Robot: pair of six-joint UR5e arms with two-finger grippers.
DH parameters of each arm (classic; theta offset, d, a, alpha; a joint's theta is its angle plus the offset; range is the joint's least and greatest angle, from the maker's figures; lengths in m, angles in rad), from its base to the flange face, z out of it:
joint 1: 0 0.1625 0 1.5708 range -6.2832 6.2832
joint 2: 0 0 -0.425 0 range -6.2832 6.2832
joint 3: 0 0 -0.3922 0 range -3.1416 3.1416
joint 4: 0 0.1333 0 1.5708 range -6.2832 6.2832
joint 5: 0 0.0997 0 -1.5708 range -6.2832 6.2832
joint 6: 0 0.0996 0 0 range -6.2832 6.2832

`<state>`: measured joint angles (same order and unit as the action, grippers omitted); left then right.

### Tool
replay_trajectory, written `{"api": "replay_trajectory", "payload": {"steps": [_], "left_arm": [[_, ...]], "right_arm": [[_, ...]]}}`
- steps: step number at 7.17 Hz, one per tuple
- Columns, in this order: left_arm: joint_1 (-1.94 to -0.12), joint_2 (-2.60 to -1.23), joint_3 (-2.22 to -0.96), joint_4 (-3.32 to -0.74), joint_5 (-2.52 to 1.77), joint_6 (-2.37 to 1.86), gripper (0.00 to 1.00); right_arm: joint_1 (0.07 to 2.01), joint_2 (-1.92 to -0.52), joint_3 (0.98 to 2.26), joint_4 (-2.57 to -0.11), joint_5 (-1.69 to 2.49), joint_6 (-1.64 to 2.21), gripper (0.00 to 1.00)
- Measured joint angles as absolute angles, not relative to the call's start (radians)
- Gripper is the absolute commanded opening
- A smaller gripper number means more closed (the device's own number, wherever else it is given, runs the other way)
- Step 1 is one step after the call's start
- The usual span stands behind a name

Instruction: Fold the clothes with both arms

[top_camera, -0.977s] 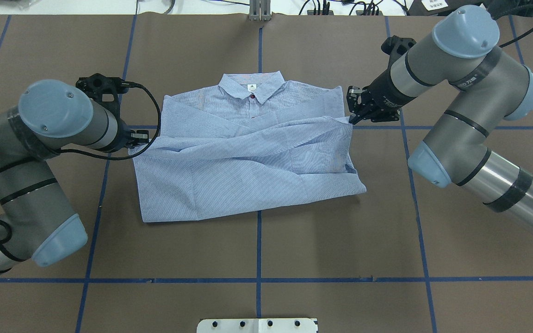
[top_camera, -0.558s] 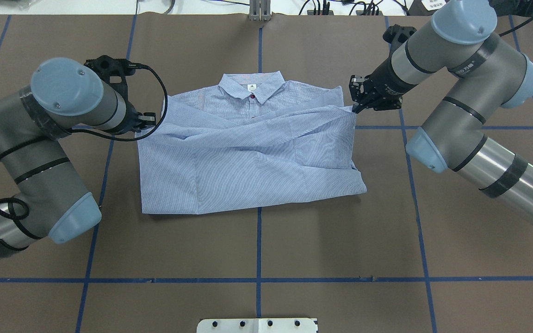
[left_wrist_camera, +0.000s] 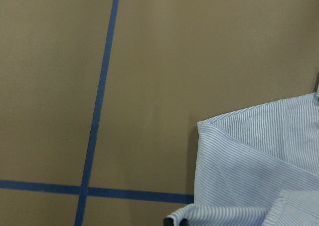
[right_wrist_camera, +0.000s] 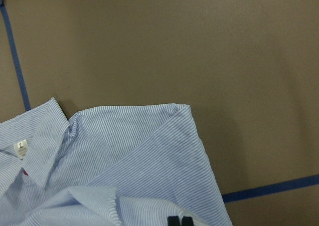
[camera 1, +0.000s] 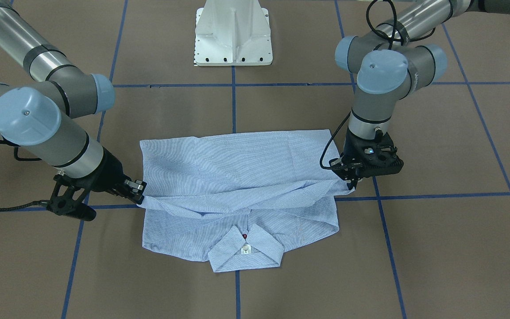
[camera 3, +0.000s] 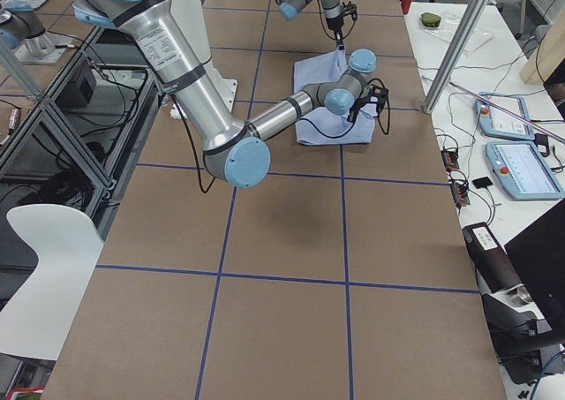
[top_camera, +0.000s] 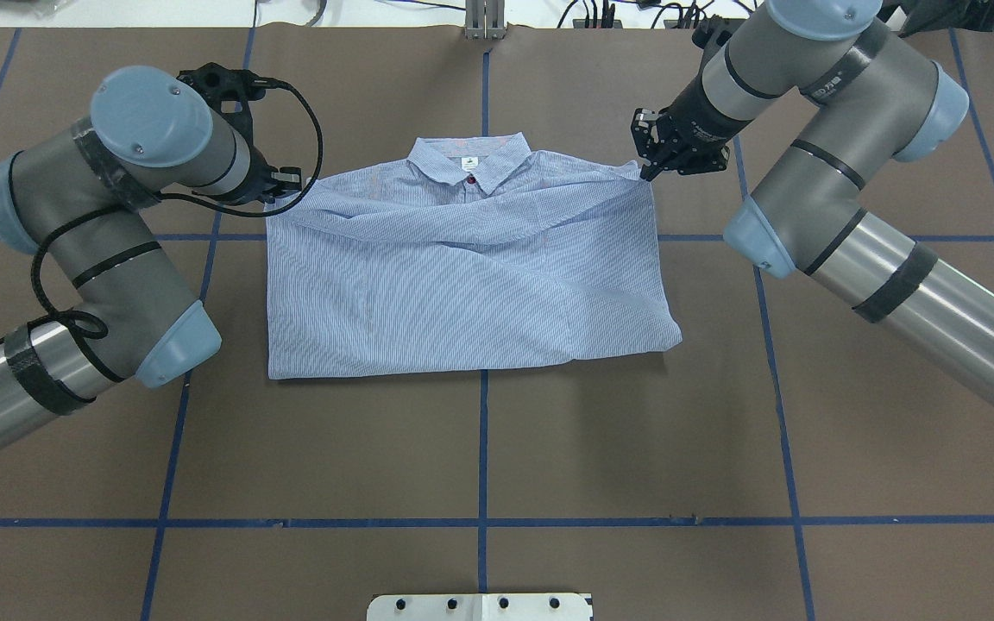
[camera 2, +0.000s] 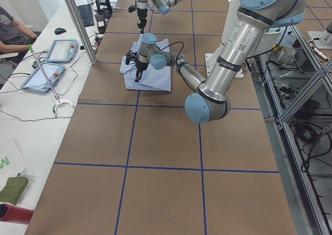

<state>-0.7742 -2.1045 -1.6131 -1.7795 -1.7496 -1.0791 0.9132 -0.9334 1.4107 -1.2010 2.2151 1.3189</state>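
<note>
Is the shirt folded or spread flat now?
Folded: the shirt has its lower half doubled over the chest, leaving the collar exposed.

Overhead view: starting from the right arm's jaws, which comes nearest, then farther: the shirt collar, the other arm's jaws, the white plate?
1. Collar, far middle of the shirt, nearest the right gripper.
2. Left gripper, jaws at the shirt's opposite far corner.
3. White plate, at the view's bottom middle, farthest.
</note>
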Motion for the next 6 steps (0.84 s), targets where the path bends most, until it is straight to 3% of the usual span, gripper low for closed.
{"api": "replay_trajectory", "payload": {"steps": [6], "left_arm": [[-0.801, -2.121, -1.521, -1.853, -1.749, -1.066, 0.0]], "right_arm": [[0.953, -0.852, 1.29, -1.2, 2.214, 1.289, 0.0]]}}
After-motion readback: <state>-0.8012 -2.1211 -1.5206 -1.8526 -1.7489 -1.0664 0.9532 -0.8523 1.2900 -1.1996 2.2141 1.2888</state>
